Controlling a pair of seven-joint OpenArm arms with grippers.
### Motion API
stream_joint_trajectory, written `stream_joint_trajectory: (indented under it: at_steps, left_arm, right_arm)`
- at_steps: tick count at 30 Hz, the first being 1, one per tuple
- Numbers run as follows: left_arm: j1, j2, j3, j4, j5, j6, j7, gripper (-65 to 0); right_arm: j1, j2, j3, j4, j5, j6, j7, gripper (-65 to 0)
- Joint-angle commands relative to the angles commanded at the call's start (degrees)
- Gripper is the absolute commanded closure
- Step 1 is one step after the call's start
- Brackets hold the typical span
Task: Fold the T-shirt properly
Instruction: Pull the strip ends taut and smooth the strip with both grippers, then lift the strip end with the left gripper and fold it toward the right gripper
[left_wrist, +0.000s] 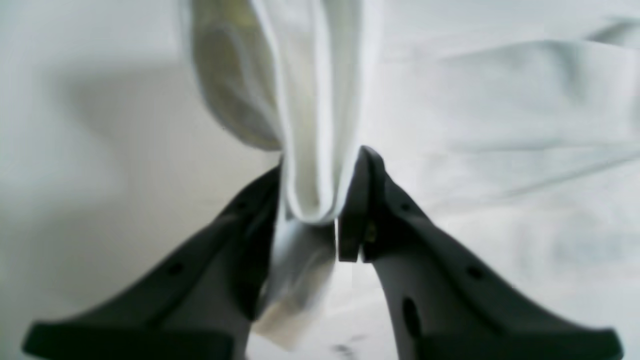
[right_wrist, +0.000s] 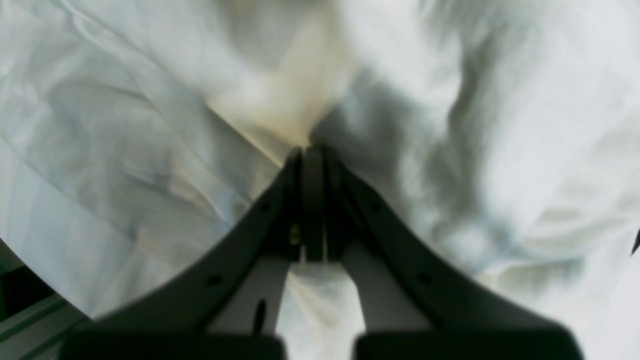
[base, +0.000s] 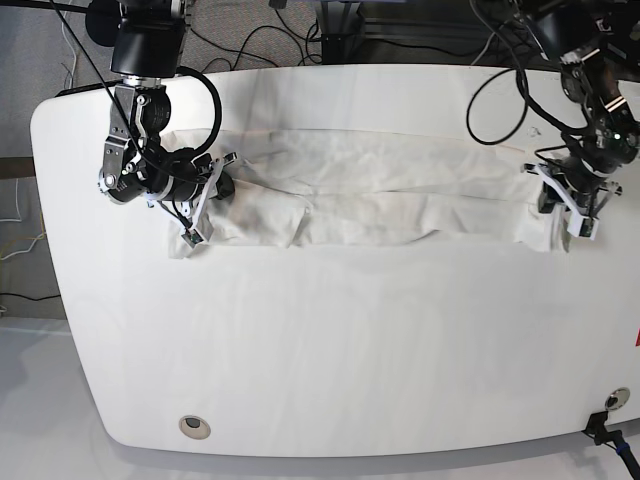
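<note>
Both end effectors pinch the T-shirt (base: 380, 195), print hidden

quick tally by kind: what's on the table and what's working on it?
T-shirt: 1, white, stretched between the two ends
Grippers: 2, left gripper and right gripper, each shut on the shirt cloth
Table: 1, white
Total: 4

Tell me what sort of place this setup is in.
Most likely a robotics lab or test bench, not a home. Two arms work over a bare white table, the left gripper and right gripper each pinching an end of the T-shirt, with loose cables trailing behind the table.
</note>
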Motion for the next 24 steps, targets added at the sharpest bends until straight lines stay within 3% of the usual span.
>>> stream_joint_trajectory:
  at_steps: [3,10,17,24]
  left_arm:
    - [0.62,1.76,3.43,3.60,-0.18,0.00,2.99,-9.1]
    - [0.35,9.41,8.79,8.79,0.09,0.00,7.03,-9.1]
    - [0.35,15.21,14.68,9.85,0.09,0.00,7.12,-9.1]
    - [0.44,16.70,19.43,9.85,0.09,0.00,7.12,-9.1]
  right_arm:
    - [0.00,0.00,0.00,0.00,0.00,0.00,0.00,0.0]
    - [0.00,0.00,0.00,0.00,0.00,0.00,0.00,0.0]
    - [0.00,-0.62,0.00,0.00,0.00,0.00,0.00,0.0]
    - [0.00,-0.70,0.00,0.00,0.00,0.00,0.00,0.0]
